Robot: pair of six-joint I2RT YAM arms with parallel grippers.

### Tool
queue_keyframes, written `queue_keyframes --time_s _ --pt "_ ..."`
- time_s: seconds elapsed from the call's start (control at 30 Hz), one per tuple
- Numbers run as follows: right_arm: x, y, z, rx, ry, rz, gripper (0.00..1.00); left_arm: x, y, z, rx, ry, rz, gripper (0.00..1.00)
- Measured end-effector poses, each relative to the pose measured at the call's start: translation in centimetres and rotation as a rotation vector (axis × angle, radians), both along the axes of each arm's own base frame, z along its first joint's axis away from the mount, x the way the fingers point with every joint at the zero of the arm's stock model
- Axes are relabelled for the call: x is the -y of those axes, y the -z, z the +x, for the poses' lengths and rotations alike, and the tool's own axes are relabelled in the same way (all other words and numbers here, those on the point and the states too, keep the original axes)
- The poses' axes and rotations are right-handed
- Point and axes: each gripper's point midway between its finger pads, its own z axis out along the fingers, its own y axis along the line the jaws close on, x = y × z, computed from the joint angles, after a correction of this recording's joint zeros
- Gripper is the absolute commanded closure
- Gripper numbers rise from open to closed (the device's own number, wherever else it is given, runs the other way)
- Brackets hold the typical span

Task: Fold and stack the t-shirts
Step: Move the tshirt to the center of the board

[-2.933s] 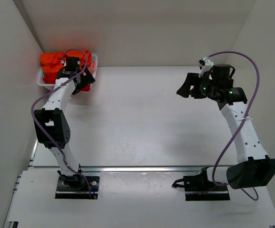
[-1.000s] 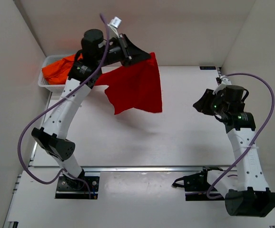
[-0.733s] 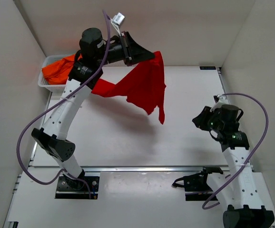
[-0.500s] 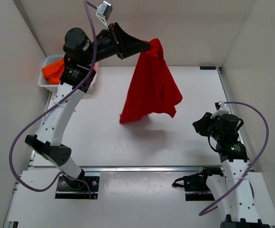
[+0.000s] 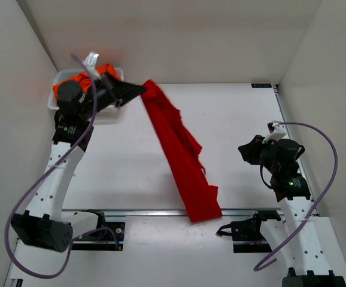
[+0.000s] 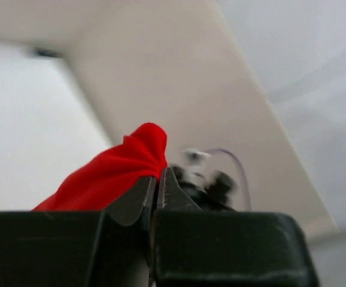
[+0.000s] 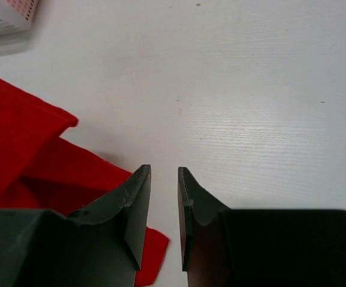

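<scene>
I have the left tool [image 5: 139, 90] clamped on one end of the red t-shirt [image 5: 182, 155] at the far left, just beside the basket [image 5: 51, 101]. The left wrist view shows the fingers pinched together with a small fold of red poking out. The shirt runs as a long bunched strip diagonally to the near edge of the bench [image 5: 251, 113], its near end lying over the rail between the arm bases. The right tool [image 5: 243, 149] is at the near right, fingers slightly apart and empty, well above the bench with red cloth just to its left. Risks as I judge them: the pinch is small, so a tug could pull it free. The near end could slide off or snag on the bases, and the roped-up cloth would lay down twisted. I can't make out collar, sleeves, which part is pinched, or how much of the strip touches the bench. The orange t-shirts [image 5: 77, 79] in the basket are partly hidden by my left arm.
</scene>
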Motion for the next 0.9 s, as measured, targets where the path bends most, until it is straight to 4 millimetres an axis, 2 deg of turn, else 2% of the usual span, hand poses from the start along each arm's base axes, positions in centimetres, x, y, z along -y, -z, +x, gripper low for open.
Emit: queue_keyframes --time_s 0.1,0.13,0.17,0.2,0.23,0.3,0.37,0.4,0.43,0.5,0.53,0.57,0.6,0.67,0.77,0.9 --pt "-0.8 0.5 0.6 -0.010 -0.032 0.014 0.78 -7.1 10.4 4.1 -0.254 -0.272 0.046 1.00" --pt "-1.1 1.1 0.7 -0.024 -0.044 0.015 0.78 -9.2 14.0 5.1 -0.342 -0.356 0.070 1.00" --pt "-1.4 1.7 0.8 -0.039 -0.057 0.016 0.77 -10.5 17.1 5.4 -0.419 -0.415 0.101 1.00" --pt "-2.0 2.4 0.7 -0.058 -0.075 0.017 0.75 -11.2 20.3 5.3 -0.494 -0.463 0.147 1.00" --pt "-2.6 3.3 0.5 -0.083 -0.097 0.017 0.75 -11.2 22.5 4.8 -0.537 -0.482 0.188 1.00" --pt "-4.0 5.1 -0.1 -0.137 -0.151 0.014 0.72 -10.9 25.7 3.1 -0.591 -0.495 0.255 0.99" --pt "-5.7 6.8 -0.9 -0.197 -0.211 0.009 0.67 -11.2 27.5 1.5 -0.609 -0.512 0.287 0.95" --pt "-6.5 7.5 -1.3 -0.224 -0.239 0.004 0.66 -11.8 28.2 0.9 -0.615 -0.537 0.298 0.82" --pt "-7.4 8.2 -1.7 -0.252 -0.272 -0.001 0.66 -12.3 28.7 0.5 -0.615 -0.557 0.312 0.76" --pt "-8.9 9.3 -2.6 -0.297 -0.329 -0.011 0.64 -13.1 29.4 0.1 -0.610 -0.600 0.336 0.75" --pt "-9.6 9.8 -2.9 -0.314 -0.351 -0.012 0.58 -13.2 29.6 -0.1 -0.608 -0.607 0.343 0.68" --pt "-10.2 10.3 -3.1 -0.330 -0.366 -0.013 0.56 -13.4 29.8 -0.3 -0.603 -0.621 0.353 0.59" --pt "-10.5 10.8 -3.3 -0.346 -0.376 -0.012 0.57 -13.6 30.0 -0.5 -0.597 -0.631 0.360 0.56" --pt "-10.7 11.9 -3.5 -0.377 -0.373 -0.007 0.57 -14.2 30.3 -1.0 -0.591 -0.663 0.368 0.42" --pt "-10.7 13.4 -3.6 -0.430 -0.352 -0.005 0.57 -15.5 30.1 -1.5 -0.575 -0.729 0.381 0.35" --pt "-11.1 14.8 -3.8 -0.475 -0.352 -0.015 0.57 -16.7 29.2 -1.7 -0.532 -0.797 0.400 0.32"
